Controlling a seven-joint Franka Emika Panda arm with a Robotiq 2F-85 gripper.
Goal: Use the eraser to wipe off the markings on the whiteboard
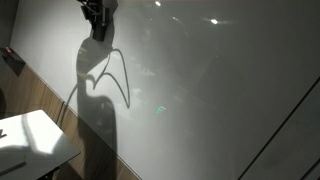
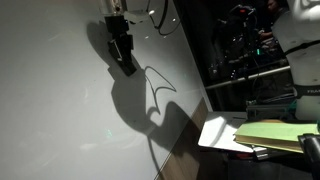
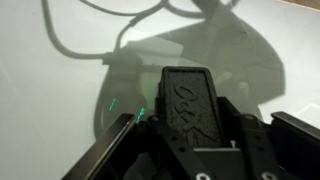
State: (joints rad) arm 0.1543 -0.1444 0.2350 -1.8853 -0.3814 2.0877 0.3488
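Grey whiteboard (image 1: pixel 220 90), end effector (image 2: pixel 123 55) gripping eraser (image 3: pixel 188 100); white table (image 1: pixel 35 135) alongside.

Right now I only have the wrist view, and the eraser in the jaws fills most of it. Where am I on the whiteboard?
Observer: In an exterior view the gripper is high in the frame, and most of the visible whiteboard stretches away below it.
Operator: The eraser looks clamped here. Any markings in sight?
Observer: I can make out a small trace of green in one exterior view. The arm's shadow lies on the board under the gripper.
Operator: Anything beside the board?
Observer: A white table stands by the board's lower corner, with yellow-green sheets on it.
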